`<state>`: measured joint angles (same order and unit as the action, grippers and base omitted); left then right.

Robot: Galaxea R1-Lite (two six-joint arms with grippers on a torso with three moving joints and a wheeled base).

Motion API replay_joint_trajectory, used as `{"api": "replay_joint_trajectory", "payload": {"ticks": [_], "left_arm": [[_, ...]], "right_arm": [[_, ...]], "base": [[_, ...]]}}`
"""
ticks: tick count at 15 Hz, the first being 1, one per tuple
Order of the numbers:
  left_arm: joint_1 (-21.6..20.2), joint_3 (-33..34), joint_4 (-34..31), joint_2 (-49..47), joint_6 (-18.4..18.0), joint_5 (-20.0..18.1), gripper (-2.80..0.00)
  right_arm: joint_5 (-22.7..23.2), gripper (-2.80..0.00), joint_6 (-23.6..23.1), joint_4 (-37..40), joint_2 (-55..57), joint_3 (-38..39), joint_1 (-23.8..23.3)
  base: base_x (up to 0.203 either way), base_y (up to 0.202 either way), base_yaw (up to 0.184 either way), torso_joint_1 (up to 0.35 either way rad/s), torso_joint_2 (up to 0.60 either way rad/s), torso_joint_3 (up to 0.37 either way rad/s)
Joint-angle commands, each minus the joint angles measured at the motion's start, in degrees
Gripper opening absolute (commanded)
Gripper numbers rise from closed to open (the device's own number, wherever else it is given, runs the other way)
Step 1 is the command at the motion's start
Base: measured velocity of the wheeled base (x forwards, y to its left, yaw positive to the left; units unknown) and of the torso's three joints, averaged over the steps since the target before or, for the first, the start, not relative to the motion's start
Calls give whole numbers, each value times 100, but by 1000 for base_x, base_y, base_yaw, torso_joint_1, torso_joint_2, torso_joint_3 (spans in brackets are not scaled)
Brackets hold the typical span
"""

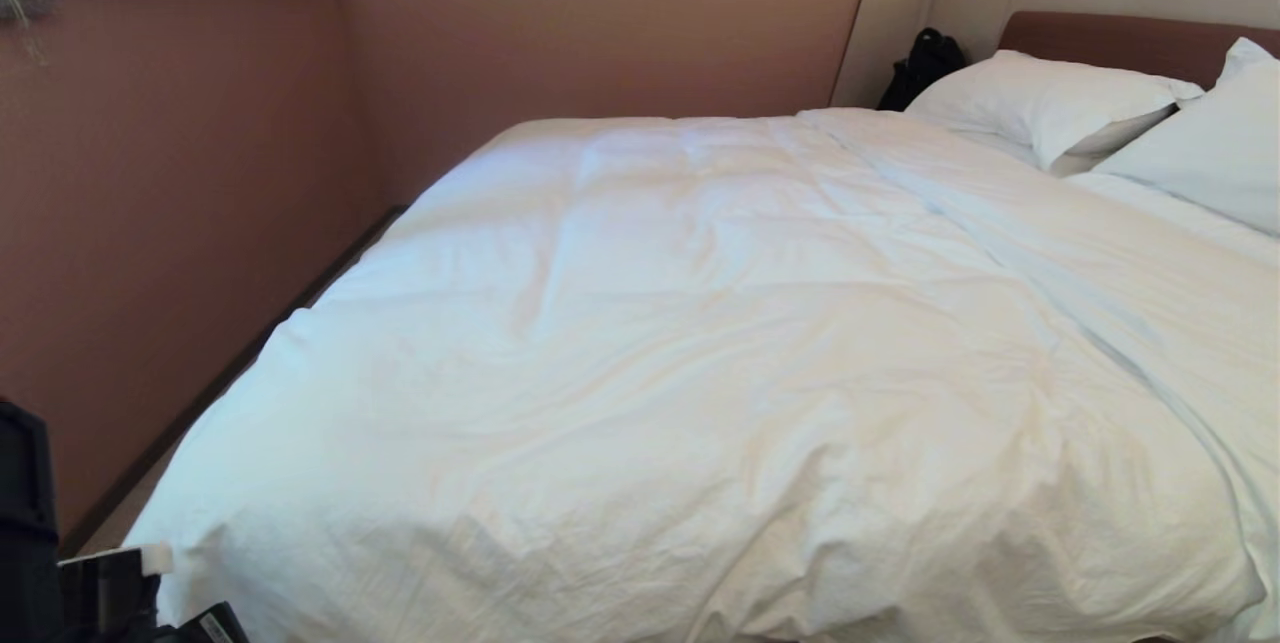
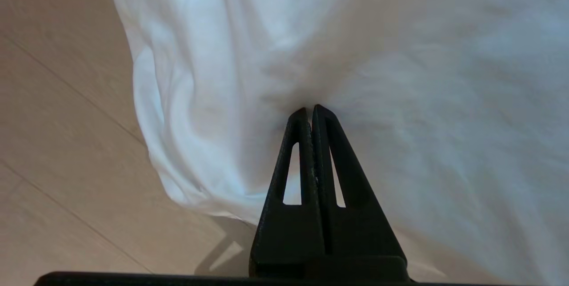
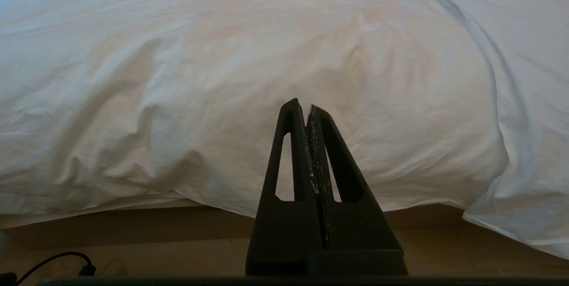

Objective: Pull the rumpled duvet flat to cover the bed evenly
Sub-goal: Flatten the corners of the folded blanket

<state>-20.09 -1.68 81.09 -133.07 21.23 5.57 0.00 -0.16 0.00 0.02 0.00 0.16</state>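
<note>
Floor: pale wood-look planks (image 2: 58, 143) under the left gripper; a black cable (image 3: 53, 261) lies on the floor by the bed's near long side, seen only from the right wrist.
Left gripper: the left gripper (image 2: 310, 109) has its two black fingers pressed tight together, tips dug into a dimple of white cloth at the duvet's hanging corner; whether any cloth is pinched between them cannot be told.
Right gripper: the right gripper (image 3: 306, 104) is closed on nothing, held clear in front of the duvet's near edge.
Duvet: the duvet (image 1: 700, 343) lies spread over nearly the whole bed, puffy and softly creased, its near edge draping over the long side.
Bed: the taupe base (image 3: 133, 223) shows only below the draped edge, in the right wrist view.
Pillows: two white pillows (image 1: 1050, 98) lean at the far right against the brown headboard (image 1: 1110, 38).
Room: pink-brown walls (image 1: 600, 23); a black bag (image 1: 925, 63) stands in the far corner beside the pillows.
</note>
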Motion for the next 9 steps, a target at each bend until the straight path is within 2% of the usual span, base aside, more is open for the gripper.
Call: {"api": "replay_joint_trajectory", "payload": {"ticks": [1, 3, 5, 8, 9], "left_arm": [[-10, 93, 620, -1066, -163, 228, -280], [-10, 160, 866, -1421, -330, 605, -280], [-7, 168, 819, -1537, -430, 747, -280], [4, 168, 767, -1959, -583, 1410, -280], [11, 168, 756, -1964, -587, 1424, -280]], "right_arm": [[0, -280, -11, 0, -2, 0, 2], [0, -280, -11, 0, -2, 0, 2], [3, -280, -11, 0, -2, 0, 2], [0, -280, -2, 0, -2, 0, 2], [9, -280, -2, 0, -2, 0, 2]], "base": [[0, 0, 0, 0, 0, 0], [0, 0, 0, 0, 0, 0], [0, 0, 0, 0, 0, 0], [0, 0, 0, 0, 0, 0], [0, 0, 0, 0, 0, 0]]}}
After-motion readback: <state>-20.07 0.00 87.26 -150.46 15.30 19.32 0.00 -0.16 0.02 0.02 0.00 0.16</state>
